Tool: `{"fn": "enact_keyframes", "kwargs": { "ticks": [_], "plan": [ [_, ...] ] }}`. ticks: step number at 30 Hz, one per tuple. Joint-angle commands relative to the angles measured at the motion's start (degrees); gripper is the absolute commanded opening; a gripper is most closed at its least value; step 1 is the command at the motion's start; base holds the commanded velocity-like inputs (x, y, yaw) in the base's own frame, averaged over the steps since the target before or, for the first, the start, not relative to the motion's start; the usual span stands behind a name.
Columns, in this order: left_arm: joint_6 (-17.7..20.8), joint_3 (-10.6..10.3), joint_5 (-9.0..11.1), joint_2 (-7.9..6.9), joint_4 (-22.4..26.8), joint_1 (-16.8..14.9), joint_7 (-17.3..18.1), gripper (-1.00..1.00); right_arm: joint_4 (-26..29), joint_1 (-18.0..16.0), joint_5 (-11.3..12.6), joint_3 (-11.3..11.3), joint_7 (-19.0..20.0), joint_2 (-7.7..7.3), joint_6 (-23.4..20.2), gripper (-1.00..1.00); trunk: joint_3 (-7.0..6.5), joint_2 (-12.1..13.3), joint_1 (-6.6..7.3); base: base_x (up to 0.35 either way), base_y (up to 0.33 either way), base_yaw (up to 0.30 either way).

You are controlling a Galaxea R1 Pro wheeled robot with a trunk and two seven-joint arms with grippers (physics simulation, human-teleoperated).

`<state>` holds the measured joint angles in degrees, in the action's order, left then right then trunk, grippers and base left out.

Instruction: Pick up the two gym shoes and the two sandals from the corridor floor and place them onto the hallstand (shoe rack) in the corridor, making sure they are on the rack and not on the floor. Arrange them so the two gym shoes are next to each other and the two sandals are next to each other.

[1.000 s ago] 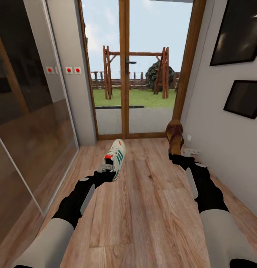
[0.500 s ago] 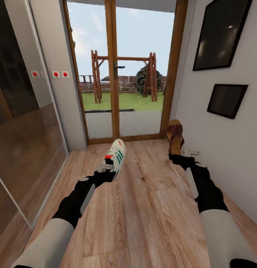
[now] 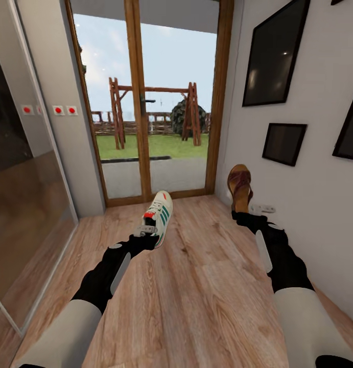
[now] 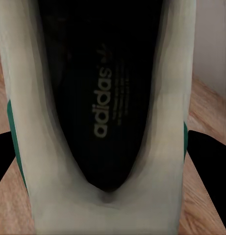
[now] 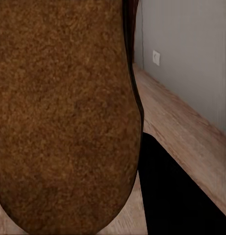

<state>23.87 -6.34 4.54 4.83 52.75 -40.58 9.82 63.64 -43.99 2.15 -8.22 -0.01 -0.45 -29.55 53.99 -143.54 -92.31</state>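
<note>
One sneaker (image 3: 158,216) and one sandal (image 3: 240,186) are in sight, each held up off the floor (image 3: 207,286). The sneaker, white with green stripes and a red-orange tongue, sits at about 7 o'clock from the head view's centre, toe pointing away toward the glass door (image 3: 145,102). The left tool (image 3: 145,232) pinches it at the heel; in the left wrist view its dark insole (image 4: 105,98) faces the camera, with a black finger (image 4: 206,161) close against each side of the shoe.

The brown sandal is at about 3 o'clock, near the right wall (image 3: 309,194), toe raised. The right tool (image 3: 242,214) grips it at the heel end; the right wrist view shows its tan footbed (image 5: 63,112) close up, with one black finger (image 5: 176,196) beside it.

Two dark frames (image 3: 272,56) hang fully in view on the right wall, and a white socket (image 3: 263,208) sits low on it at 3 o'clock of the sandal. Two red-dotted switches (image 3: 57,110) sit at 9 o'clock of the door.
</note>
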Motion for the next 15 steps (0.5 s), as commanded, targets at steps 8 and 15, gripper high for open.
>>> {"fn": "enact_keyframes", "kwargs": {
  "ticks": [8, 15],
  "plan": [
    [0.39, 0.01, 0.55, 0.00, -0.01, -0.02, 0.02, -1.00, 0.08, -0.03, 0.40, -0.04, -0.08, -0.02, -0.31, -1.00, -0.57, -0.02, 0.01, 0.000, 0.234, -0.194],
    [0.39, 0.01, 0.56, 0.00, -0.02, -0.02, 0.02, -1.00, 0.08, -0.04, 0.40, -0.04, -0.08, 0.01, -0.32, -1.00, -0.79, -0.02, 0.01, 0.000, 0.307, -0.097]
  ]
}}
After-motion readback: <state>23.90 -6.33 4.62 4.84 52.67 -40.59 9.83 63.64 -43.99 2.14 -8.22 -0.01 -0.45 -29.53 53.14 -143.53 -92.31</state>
